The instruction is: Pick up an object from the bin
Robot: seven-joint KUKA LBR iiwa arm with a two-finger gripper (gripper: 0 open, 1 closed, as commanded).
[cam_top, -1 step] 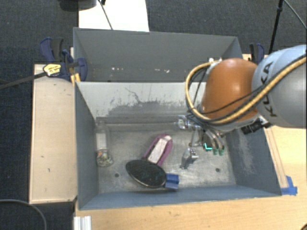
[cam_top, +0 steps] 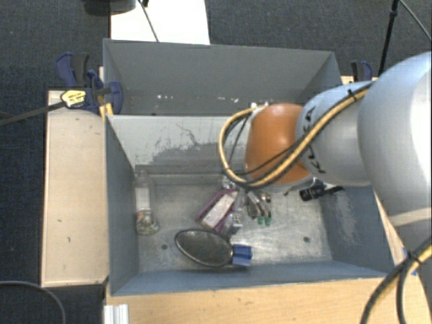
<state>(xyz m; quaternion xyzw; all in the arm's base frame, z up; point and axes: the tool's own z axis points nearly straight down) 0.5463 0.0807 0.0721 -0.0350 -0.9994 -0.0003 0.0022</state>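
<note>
A small clear bottle (cam_top: pixel 143 219) is seen at nine o'clock in the bin (cam_top: pixel 125 194). A dark oval scoop (cam_top: pixel 202 247) lies at six o'clock, with a purple box (cam_top: pixel 217 209) near the centre. The gripper (cam_top: pixel 251 208) is found low, just beside that box. Its opening cannot be told, and nothing is seen held. The grasp and lift are judged not yet done.

A grey bin (cam_top: pixel 128 181), its far wall streaked with pale scratches. At the centre, a purple and white packet (cam_top: pixel 217 209). At six o'clock, a dark grey oval object (cam_top: pixel 202 247) with a blue end (cam_top: pixel 241 254). At three o'clock, a black marker (cam_top: pixel 317 192). The silver-white arm (cam_top: pixel 385 127) carries an orange cover (cam_top: pixel 273 144) and yellow and black cables (cam_top: pixel 229 160).
</note>
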